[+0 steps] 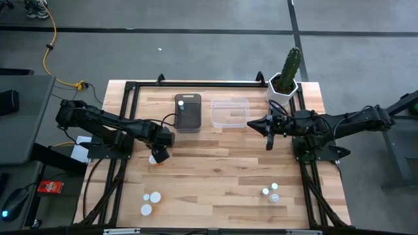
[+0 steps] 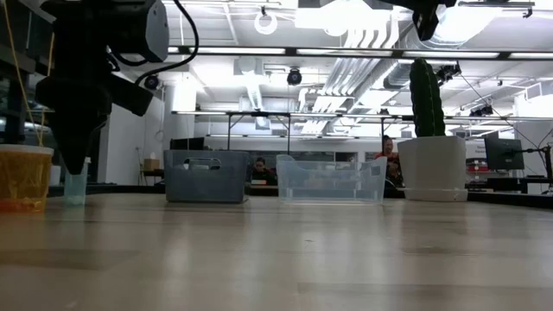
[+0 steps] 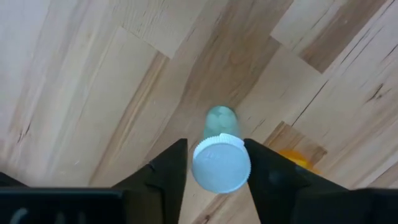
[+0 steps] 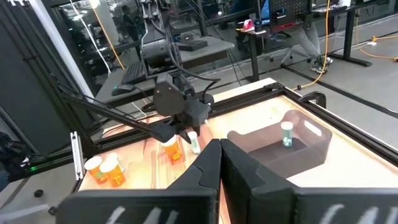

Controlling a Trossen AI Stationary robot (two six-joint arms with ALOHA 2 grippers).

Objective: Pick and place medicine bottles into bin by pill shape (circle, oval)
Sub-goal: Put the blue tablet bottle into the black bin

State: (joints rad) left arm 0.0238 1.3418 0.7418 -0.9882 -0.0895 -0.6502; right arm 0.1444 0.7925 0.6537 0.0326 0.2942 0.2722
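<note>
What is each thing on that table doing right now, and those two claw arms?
left gripper: over the table's left side, fingers around a clear-bluish bottle, small gaps either side of its cap.
orange bottle: upright beside that one.
right gripper: shut, empty, near the clear bin.
grey bin: one bottle upright inside.
clear bin: looks empty.
bottles near the table's front edge: untouched, white caps up.
cactus pot: upright.

Two bins [image 1: 188, 112] [image 1: 229, 112] are placed side by side at the bench [image 1: 215, 176] rear, with one bottle [image 1: 182, 102] in the left bin and a potted cactus [image 1: 285, 81] right of them. A bottle [image 3: 219, 155] is straddled by the left end effector [image 3: 216, 168] at bench left, another bottle [image 3: 292, 158] just beside it. Bottle trios [image 1: 151, 202] [image 1: 270, 192] are set at front left and front right.
</note>
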